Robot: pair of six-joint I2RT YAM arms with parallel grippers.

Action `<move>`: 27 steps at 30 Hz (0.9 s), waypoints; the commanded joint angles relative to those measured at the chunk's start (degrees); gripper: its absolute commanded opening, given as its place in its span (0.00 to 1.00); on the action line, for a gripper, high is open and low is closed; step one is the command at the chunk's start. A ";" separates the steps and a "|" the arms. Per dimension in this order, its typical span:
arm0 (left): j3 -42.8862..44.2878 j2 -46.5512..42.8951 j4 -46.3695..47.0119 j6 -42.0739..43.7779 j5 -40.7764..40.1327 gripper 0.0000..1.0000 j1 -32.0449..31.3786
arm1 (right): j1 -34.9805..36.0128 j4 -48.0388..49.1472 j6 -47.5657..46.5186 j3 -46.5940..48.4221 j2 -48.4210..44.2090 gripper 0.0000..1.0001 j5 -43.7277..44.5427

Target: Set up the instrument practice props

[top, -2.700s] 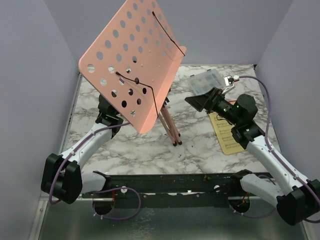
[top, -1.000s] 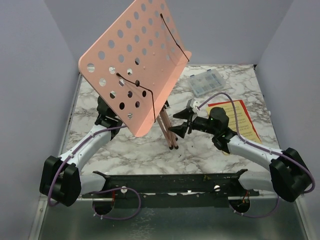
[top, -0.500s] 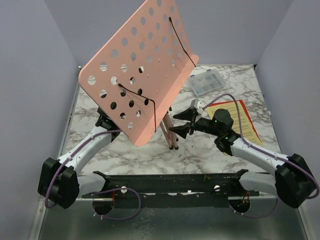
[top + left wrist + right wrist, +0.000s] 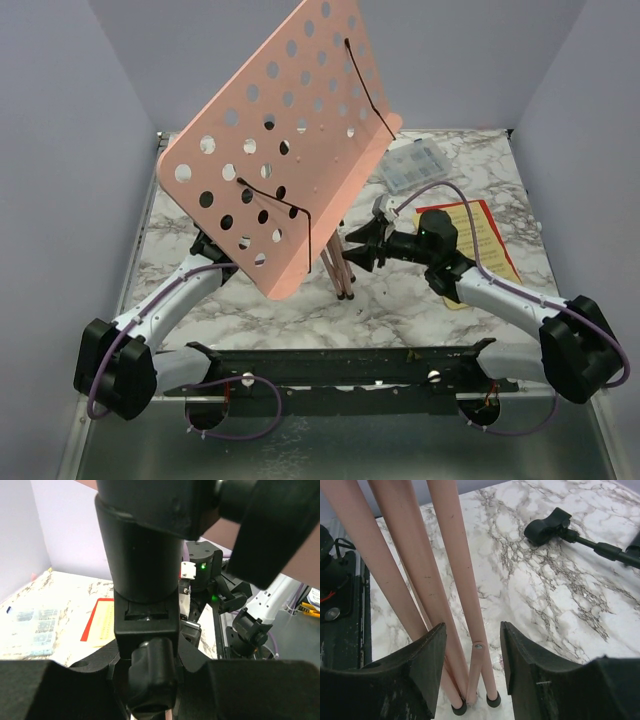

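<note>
— At the right hand, what condition?
— Fingers part-open, one either side of the pink legs. A gap shows beside one finger, so nothing is clamped. The left hand is closed around the black hub of the pink music stand and, as far as I can judge, is carrying it.
— Location of the stand?
— Middle-left of the tabletop. Legs are folded into one bundle, with the rubber feet down on the marble. The perforated desk is tipped steeply, with two wire page-holders across it.
— Hazards?
— Three noted. Bundled legs give no base, so a left-hand release would likely topple it, top-heavy as it looks. The right hand may catch two legs rather than one, and then none would spread. A sideways pull could skate the feet along the smooth top.
— Surroundings?
— Sheet-music pages lie flat on the right side. The black microphone lies apart from the legs, and the clear compartment box sits near the far edge.
</note>
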 commanded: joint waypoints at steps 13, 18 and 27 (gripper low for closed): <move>2.82 -2.61 5.06 -1.29 8.45 0.00 -4.04 | 9.94 21.25 1.85 0.30 5.95 0.54 4.49; 2.01 -5.49 5.06 0.60 8.84 0.00 -3.96 | 10.28 31.98 5.54 -1.95 6.95 0.49 6.28; 2.26 -6.87 5.17 0.21 7.79 0.00 -3.78 | 10.59 18.65 -1.04 3.08 6.20 0.31 14.56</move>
